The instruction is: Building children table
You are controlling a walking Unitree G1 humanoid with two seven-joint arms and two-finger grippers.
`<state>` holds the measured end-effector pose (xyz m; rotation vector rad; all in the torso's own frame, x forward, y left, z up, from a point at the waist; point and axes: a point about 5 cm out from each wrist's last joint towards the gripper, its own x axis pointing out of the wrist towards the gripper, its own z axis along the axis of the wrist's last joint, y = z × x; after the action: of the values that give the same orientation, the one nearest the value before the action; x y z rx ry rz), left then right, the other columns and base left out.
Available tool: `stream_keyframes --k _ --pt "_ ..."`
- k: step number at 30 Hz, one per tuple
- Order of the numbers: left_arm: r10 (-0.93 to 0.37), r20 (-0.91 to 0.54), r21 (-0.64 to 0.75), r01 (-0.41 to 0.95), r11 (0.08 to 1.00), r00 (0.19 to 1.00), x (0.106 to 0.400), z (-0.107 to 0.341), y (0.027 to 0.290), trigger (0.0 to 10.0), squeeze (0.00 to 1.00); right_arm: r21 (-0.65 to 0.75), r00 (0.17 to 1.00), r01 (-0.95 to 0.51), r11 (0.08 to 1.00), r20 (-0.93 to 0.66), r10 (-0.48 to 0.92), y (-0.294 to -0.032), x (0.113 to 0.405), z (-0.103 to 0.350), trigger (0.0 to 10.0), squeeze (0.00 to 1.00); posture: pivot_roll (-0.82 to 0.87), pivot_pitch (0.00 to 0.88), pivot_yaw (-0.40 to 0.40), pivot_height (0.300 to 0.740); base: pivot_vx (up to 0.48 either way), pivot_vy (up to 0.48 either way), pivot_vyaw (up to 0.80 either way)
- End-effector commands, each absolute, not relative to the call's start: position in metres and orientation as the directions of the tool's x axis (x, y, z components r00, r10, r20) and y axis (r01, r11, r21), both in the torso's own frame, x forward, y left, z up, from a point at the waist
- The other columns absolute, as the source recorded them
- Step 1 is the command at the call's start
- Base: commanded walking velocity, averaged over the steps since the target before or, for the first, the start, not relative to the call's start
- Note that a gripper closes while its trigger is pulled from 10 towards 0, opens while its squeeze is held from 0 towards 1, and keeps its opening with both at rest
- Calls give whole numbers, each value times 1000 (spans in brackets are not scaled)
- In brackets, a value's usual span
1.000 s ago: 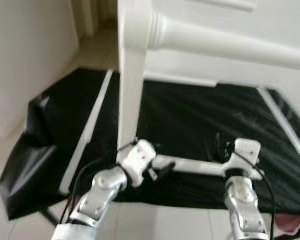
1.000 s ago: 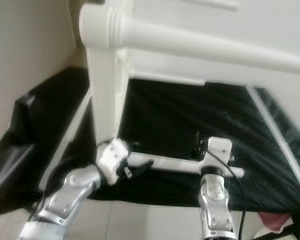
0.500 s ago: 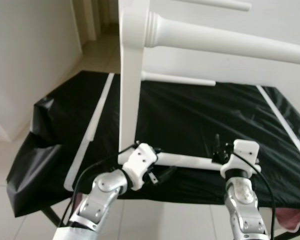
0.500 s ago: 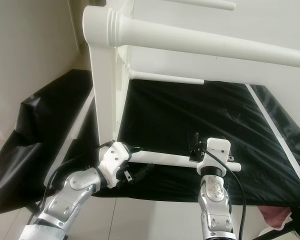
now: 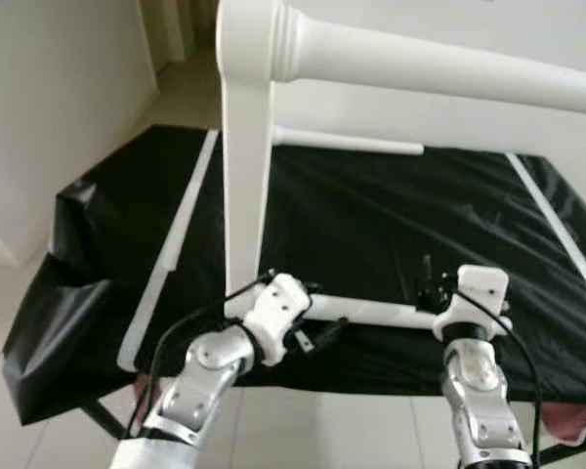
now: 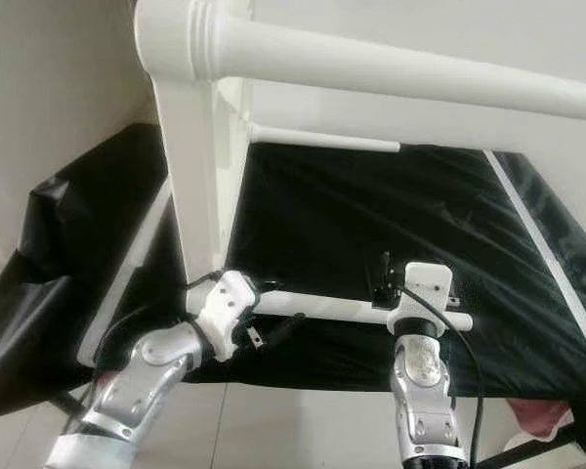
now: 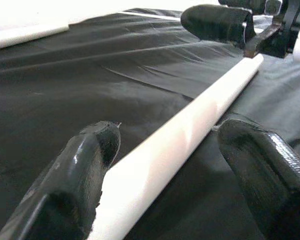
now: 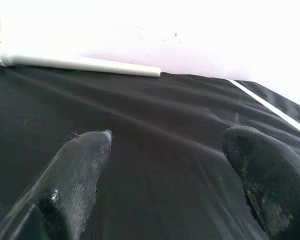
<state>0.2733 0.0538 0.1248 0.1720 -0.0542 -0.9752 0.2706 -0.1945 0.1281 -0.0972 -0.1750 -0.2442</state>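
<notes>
A white children's table lies tipped on a black sheet (image 5: 371, 225). One turned leg (image 5: 420, 63) juts out high across the view from an upright white side piece (image 5: 246, 176). A second leg (image 5: 371, 313) runs low along the sheet's front edge. My left gripper (image 5: 317, 337) is at that low leg's left end, open, with the leg (image 7: 190, 130) lying between its fingers (image 7: 90, 165). My right gripper (image 5: 427, 283) stands at the leg's right end, open, fingertips (image 8: 85, 165) up over bare sheet. A third leg (image 5: 347, 142) shows at the back.
Two white strips lie on the sheet, one on the left (image 5: 171, 254) and one on the right (image 5: 557, 225). The sheet hangs crumpled over the left front corner (image 5: 49, 322). Pale floor tiles (image 5: 303, 440) lie below and a white wall (image 5: 49, 98) stands left.
The view has shifted and sharpened, so the high leg now sits higher in the picture. Both grippers stay at the ends of the low leg.
</notes>
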Motion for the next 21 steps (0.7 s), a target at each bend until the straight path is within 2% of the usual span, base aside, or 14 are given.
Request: stream_keyframes --k 1,19,21 --pt "-786 -33 154 780 606 617 277 123 59 10000 0 -88 958 240 967 185 -221 -195 271 128 10000 0 54 0 -61 740 0 0 0" --pt "-802 -39 181 794 580 596 272 122 58 10000 0 -106 960 231 967 186 -209 -195 270 129 10000 0 53 0 -60 740 0 0 0" --pt "-805 -44 178 798 576 591 271 121 57 10000 0 -111 961 227 968 186 -204 -194 270 129 10000 0 52 0 -56 740 0 -330 0"
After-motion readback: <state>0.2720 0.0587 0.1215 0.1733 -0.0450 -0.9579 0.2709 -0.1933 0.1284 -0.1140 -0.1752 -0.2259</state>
